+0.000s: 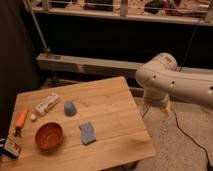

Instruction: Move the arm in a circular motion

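Looks mid-circle: arm [175, 82] is off the surface [115, 100] right edge, claw [164, 104] beneath it, state can't tell; you'd curve inward next.

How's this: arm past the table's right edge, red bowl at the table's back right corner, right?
Wrong corner: the camera view shows the red bowl at the table's front left; the arm and its gripper are past the right edge.
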Tool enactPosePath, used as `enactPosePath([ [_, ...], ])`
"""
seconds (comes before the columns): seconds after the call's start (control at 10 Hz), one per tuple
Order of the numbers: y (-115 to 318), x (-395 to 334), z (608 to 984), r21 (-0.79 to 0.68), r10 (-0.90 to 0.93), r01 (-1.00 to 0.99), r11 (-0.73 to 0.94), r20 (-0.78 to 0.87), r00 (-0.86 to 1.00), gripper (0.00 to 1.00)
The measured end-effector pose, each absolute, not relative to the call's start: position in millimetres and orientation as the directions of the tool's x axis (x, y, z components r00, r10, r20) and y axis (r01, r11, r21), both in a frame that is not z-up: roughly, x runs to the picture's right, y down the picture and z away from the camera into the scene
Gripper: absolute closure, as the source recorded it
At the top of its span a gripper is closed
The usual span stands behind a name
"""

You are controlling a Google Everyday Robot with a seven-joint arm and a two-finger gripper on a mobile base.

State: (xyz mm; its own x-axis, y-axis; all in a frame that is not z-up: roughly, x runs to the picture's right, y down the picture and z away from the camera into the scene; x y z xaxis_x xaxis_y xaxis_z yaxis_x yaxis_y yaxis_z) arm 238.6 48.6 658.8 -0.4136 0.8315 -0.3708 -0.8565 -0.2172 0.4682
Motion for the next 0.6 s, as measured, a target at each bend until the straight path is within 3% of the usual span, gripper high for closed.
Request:
enactPosePath([
  [0.3, -45.0, 220.7, 726.3, 0.457, 0.894, -0.877, -0.144, -0.321, -0.314, 0.35],
  [0.6, -93.8, 149.9, 792.3, 0.385, 0.912, -0.922, -0.039, -0.363, -0.191, 0.35],
])
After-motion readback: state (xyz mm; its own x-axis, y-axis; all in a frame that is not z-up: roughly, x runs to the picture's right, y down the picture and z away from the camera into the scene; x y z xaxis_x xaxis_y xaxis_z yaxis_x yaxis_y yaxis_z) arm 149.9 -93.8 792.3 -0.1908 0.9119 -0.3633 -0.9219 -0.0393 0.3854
